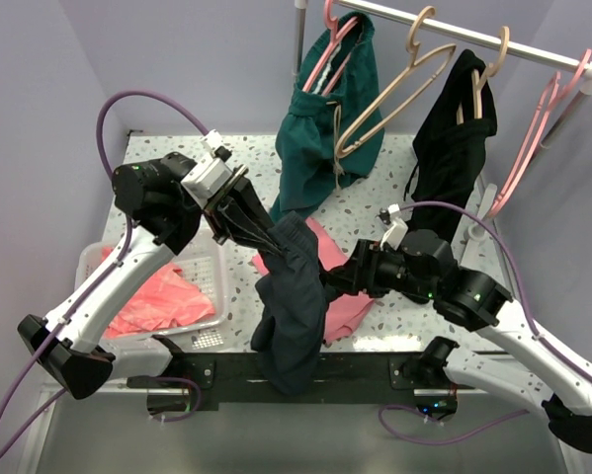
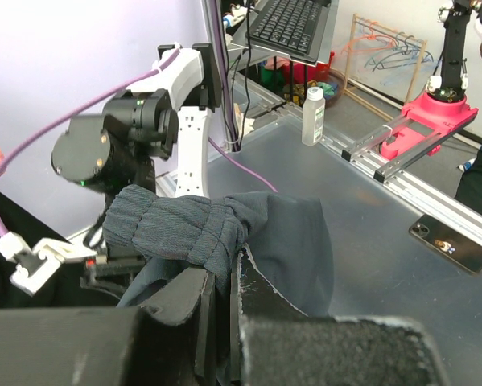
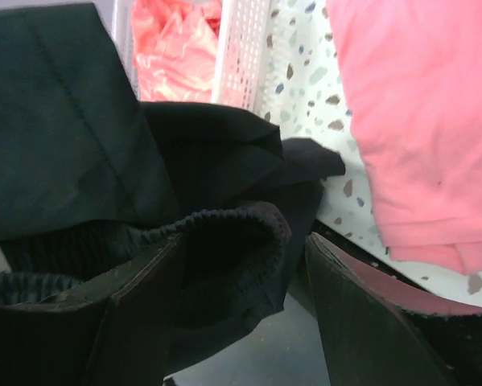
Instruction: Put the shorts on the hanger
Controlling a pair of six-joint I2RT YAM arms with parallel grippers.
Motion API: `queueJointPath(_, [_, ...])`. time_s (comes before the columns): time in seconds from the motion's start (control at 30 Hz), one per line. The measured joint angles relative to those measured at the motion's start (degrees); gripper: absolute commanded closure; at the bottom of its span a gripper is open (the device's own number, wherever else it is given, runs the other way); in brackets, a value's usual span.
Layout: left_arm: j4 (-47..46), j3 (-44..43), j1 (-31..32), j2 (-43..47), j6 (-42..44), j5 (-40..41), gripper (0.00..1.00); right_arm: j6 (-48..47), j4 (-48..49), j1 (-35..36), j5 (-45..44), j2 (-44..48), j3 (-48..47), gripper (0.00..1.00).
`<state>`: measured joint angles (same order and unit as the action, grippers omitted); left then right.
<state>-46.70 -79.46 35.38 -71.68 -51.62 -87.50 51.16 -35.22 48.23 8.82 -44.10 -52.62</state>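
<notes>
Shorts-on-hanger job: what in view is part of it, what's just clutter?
In play: shorts, pinched in the left gripper; right gripper, jaws open around the waistband; beige hanger on the rail.
Lying about: pink cloth, white basket, teal garment, black garment, pink hangers.

Dark navy shorts [image 1: 294, 316], beige hanger [image 1: 412, 39], pink cloth [image 1: 350, 306], teal garment [image 1: 315, 148], black garment [image 1: 454, 148], white table [image 1: 375, 197] speckled grey.

Pale lavender walls [image 1: 207, 59] enclose the white, dark-speckled terrazzo desk [image 1: 389, 173] on its left, far and right sides. A white metal clothes rail [image 1: 459, 34] crosses the far right corner. A smooth grey surface [image 1: 305, 439] adjoins the near edge.
</notes>
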Motion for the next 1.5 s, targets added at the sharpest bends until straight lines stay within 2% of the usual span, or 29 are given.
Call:
queueJointPath(0.13, [-0.02, 0.33, 0.0, -0.07, 0.02, -0.04, 1.0, 2.73, 3.28, -0.26, 2.58, -1.05, 3.45, 0.47])
queueJointPath(0.17, [-0.02, 0.35, 0.0, -0.11, 0.04, -0.04, 1.0, 3.61, 4.11, -0.31, 2.89, -1.29, 4.37, 0.58])
queueJointPath(0.23, [-0.04, 0.35, 0.0, -0.22, 0.04, -0.04, 1.0, 4.76, 5.27, -0.31, 2.97, -1.38, 5.4, 0.71])
queueJointPath(0.27, [-0.07, 0.35, 0.0, -0.31, 0.02, -0.07, 1.0, 5.25, 5.64, -0.31, 2.93, -1.38, 5.53, 0.84])
queueJointPath(0.37, [-0.5, 0.35, 0.0, -0.68, -0.02, -0.07, 1.0, 4.92, 5.51, -0.37, 1.6, -1.29, 4.55, 1.0])
queueJointPath(0.47, [-1.14, 0.33, -0.66, -1.31, -0.28, -0.09, 0.97, 1.55, -0.46, -0.35, -3.32, -2.58, -2.01, 1.0])
queueJointPath(0.5, [-1.31, 0.28, -1.07, -1.53, -0.33, -0.11, 0.92, -0.44, -3.06, -0.37, -6.34, -3.76, -6.88, 1.0])
queueJointPath(0.63, [-1.53, -0.07, -4.87, -2.64, -0.42, 0.09, 0.91, -8.98, -8.92, -0.37, -18.27, -7.63, -27.43, 1.0])
queueJointPath(0.67, [-1.46, -0.07, -5.99, -2.89, -0.44, 0.24, 0.9, -10.34, -8.94, -0.42, -19.82, -8.04, -30.12, 1.0])
queueJointPath(0.77, [-0.79, 0.13, -8.83, -3.37, -0.11, 1.57, 0.84, -16.87, -11.1, -0.46, -26.95, -10.82, -41.75, 1.0])
queueJointPath(0.83, [0.76, 1.64, -10.38, -3.19, 0.87, 3.32, 0.68, -20.7, -11.58, -0.61, -30.77, -13.09, -48.0, 1.0])
queueJointPath(0.9, [4.66, 4.92, -11.43, -2.67, 4.52, 6.12, 0.64, -23.8, -11.56, -0.63, -33.75, -14.99, -50.84, 1.0])
queueJointPath(0.93, [7.65, 6.51, -11.69, -2.45, 6.62, 7.74, 0.61, -25.18, -11.58, -0.63, -35.19, -15.91, -51.1, 1.0])
queueJointPath(1.0, [16.17, 9.09, -11.87, -2.38, 12.61, 12.72, 0.45, -27.08, -12.09, -0.68, -37.18, -17.59, -50.66, 1.0])
queueJointPath(1.07, [25.03, 11.78, -11.85, -2.38, 17.97, 19.87, 0.38, -28.26, -11.91, -0.68, -38.42, -18.8, -48.41, 1.0])
queueJointPath(1.2, [36.87, 20.11, -11.91, -1.51, 22.64, 38.05, 0.31, -28.59, -11.69, -0.66, -39.28, -19.96, -38.73, 1.0])
queueJointPath(1.33, [45.09, 29.75, -12.02, 2.23, 22.95, 51.54, 0.31, -27.47, -11.45, -0.68, -39.32, -20.0, -29.94, 1.0])
queueJointPath(1.5, [53.2, 31.78, -9.01, 6.27, 22.97, 65.48, 0.32, -25.73, -11.34, -0.66, -39.5, -18.82, -23.76, 1.0])
